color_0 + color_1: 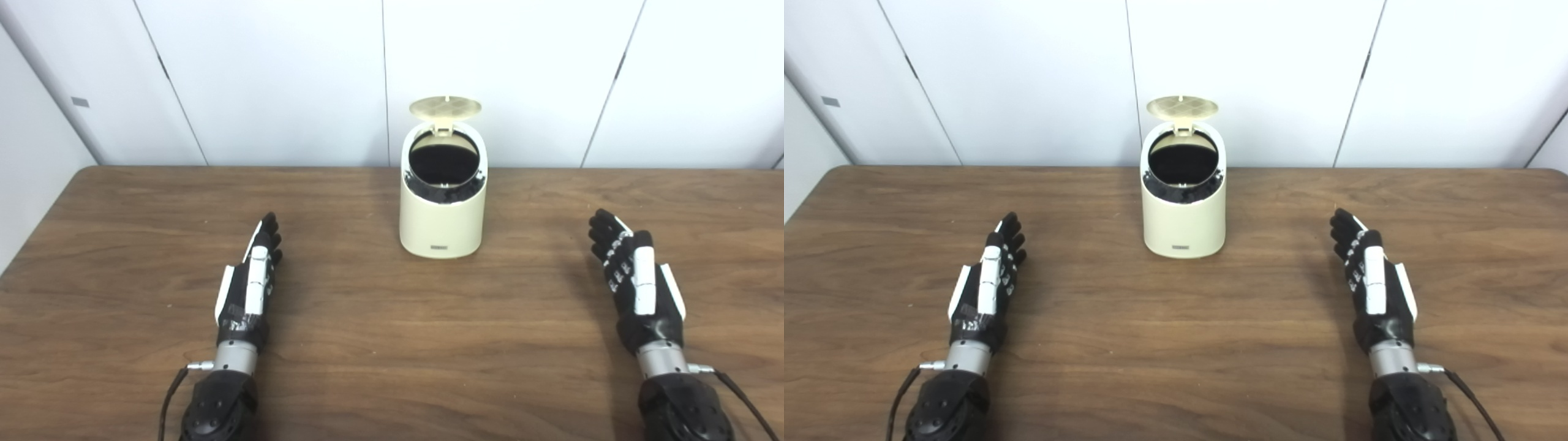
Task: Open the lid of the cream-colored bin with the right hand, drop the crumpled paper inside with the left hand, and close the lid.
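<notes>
The cream-colored bin (pixel 442 222) stands upright at the middle back of the wooden table (pixel 380 343). Its round lid (pixel 444 108) is flipped up on the rear hinge, and the dark inside (pixel 443 162) shows. I see no crumpled paper on the table or in either hand; the bin's inside is too dark to read. My left hand (pixel 250 282) rests over the table to the bin's front left, open, fingers stretched forward. To the front right my right hand (pixel 637 283) is open too, holding nothing. Both hands are well apart from the bin.
White wall panels (pixel 490 73) rise right behind the table's far edge. The table's left edge (pixel 37 239) runs diagonally at the left of the picture. Thin cables (pixel 168 398) trail from both wrists.
</notes>
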Controlling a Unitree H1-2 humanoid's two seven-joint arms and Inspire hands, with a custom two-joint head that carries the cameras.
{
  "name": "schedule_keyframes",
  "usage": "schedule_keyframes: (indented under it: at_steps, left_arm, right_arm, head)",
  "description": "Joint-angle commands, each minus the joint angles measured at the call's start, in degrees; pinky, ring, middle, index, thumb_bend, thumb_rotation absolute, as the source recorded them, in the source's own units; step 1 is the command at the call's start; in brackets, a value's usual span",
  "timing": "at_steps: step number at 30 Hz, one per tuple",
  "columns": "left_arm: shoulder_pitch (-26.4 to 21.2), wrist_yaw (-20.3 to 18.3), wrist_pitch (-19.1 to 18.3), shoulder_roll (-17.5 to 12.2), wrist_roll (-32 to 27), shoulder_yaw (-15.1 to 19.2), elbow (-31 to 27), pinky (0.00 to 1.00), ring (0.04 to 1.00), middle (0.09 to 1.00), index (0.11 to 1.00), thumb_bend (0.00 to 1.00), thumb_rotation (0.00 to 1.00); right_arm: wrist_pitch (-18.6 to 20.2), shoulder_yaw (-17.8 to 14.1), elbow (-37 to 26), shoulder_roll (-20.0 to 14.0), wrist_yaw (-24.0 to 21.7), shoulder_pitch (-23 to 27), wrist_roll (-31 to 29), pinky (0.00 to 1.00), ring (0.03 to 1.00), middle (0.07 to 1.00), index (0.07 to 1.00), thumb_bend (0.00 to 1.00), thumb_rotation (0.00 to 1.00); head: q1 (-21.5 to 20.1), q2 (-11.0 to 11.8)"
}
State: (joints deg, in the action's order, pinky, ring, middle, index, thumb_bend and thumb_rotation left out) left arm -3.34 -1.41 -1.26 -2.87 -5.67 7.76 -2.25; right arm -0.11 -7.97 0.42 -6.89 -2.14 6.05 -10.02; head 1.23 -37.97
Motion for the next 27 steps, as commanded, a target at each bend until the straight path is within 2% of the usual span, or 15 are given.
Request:
schedule_keyframes:
  at_steps: [1, 5, 10, 15, 16, 18, 21, 23, 27]
  left_arm:
    - [-0.8, -0.2, 2.1, 0.1, -1.2, 0.1, -0.4, 1.00, 1.000, 1.000, 1.000, 0.54, 1.00]
    - [-0.7, -0.2, 3.1, 0.3, -1.4, -0.1, 0.4, 1.00, 1.000, 1.000, 1.000, 0.54, 1.00]
    - [-0.1, -0.1, 2.9, 0.6, -1.8, -0.3, 0.4, 1.00, 1.000, 1.000, 1.000, 0.51, 1.00]
    - [0.6, -0.3, 3.8, 0.3, -2.2, -0.3, 1.2, 1.00, 1.000, 1.000, 1.000, 0.50, 1.00]
    - [0.8, -0.3, 3.9, 0.3, -2.1, -0.3, 1.4, 1.00, 1.000, 1.000, 1.000, 0.51, 1.00]
    - [1.0, -0.1, 4.2, 0.4, -2.1, -0.2, 1.7, 1.00, 1.000, 1.000, 1.000, 0.50, 1.00]
    - [1.2, -0.1, 4.9, 0.6, -2.5, -0.1, 2.6, 1.00, 1.000, 1.000, 1.000, 0.49, 1.00]
    - [1.4, -0.1, 5.3, 0.7, -2.4, -0.2, 3.2, 1.00, 1.000, 1.000, 1.000, 0.49, 1.00]
    - [1.4, -0.1, 5.9, 0.8, -2.3, -0.3, 3.8, 1.00, 1.000, 1.000, 1.000, 0.50, 1.00]
  right_arm:
    - [-1.2, -0.7, -1.9, -1.2, -0.9, 2.1, -1.0, 0.95, 0.912, 0.896, 0.863, 0.63, 1.00]
    - [0.2, -0.3, -3.2, -2.2, -1.4, 3.1, -0.9, 0.95, 0.921, 0.908, 0.865, 0.66, 0.98]
    - [-0.1, 0.7, -3.1, -3.5, -2.1, 5.2, 0.2, 0.96, 0.926, 0.904, 0.866, 0.60, 1.00]
    - [1.0, 2.4, -4.1, -4.7, -1.7, 7.8, 3.9, 0.95, 0.926, 0.907, 0.875, 0.61, 1.00]
    - [1.3, 2.7, -4.4, -4.9, -1.7, 8.2, 4.8, 0.94, 0.923, 0.904, 0.876, 0.60, 1.00]
    - [2.6, 3.7, -5.5, -5.6, -1.7, 9.2, 7.3, 0.92, 0.917, 0.899, 0.876, 0.59, 1.00]
    - [5.4, 5.0, -7.2, -6.5, -2.1, 10.7, 9.9, 0.94, 0.930, 0.914, 0.885, 0.59, 1.00]
    - [7.0, 5.9, -7.9, -7.0, -2.3, 12.2, 11.6, 0.94, 0.930, 0.916, 0.885, 0.62, 1.00]
    - [8.4, 6.5, -8.6, -7.4, -2.8, 14.0, 12.9, 0.95, 0.928, 0.914, 0.874, 0.62, 1.00]
  head:
    - [-0.1, 0.0]
    - [-0.4, 0.1]
    - [-1.0, 0.5]
    - [-1.5, 1.0]
    - [-2.2, 1.7]
    - [-2.2, 1.7]
    - [-3.5, 3.1]
    - [-3.6, 3.4]
    - [-3.6, 4.1]
